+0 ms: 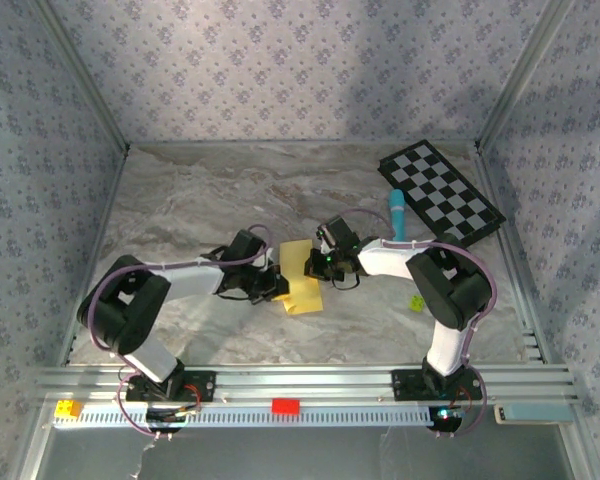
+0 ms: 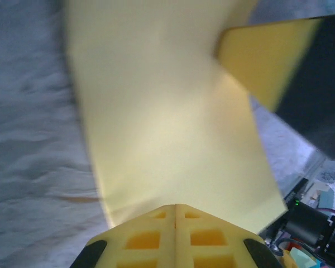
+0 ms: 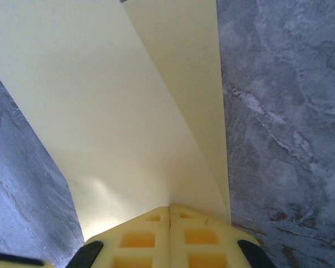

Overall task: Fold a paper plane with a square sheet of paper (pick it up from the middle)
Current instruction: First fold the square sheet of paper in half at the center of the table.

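The yellow square sheet of paper (image 1: 302, 290) sits mid-table, bent into a fold between both arms. My left gripper (image 1: 279, 287) is shut on its left edge, and my right gripper (image 1: 317, 263) is shut on its upper right edge. In the left wrist view the sheet (image 2: 156, 111) spreads out from my closed jaws (image 2: 175, 207), with the other gripper's yellow finger (image 2: 262, 61) at the far corner. In the right wrist view the paper (image 3: 100, 111) rises from my closed jaws (image 3: 170, 208) in two layers that meet at a crease. No pointed paper plane shape can be made out.
A black-and-white checkered board (image 1: 442, 192) lies at the back right with a light-blue marker (image 1: 396, 215) beside it. A tiny yellow-green ball (image 1: 417, 301) rests by the right arm. Patterned walls enclose the marble table (image 1: 180, 200). Red (image 1: 285, 406) and yellow (image 1: 68, 408) blocks sit on the front rail.
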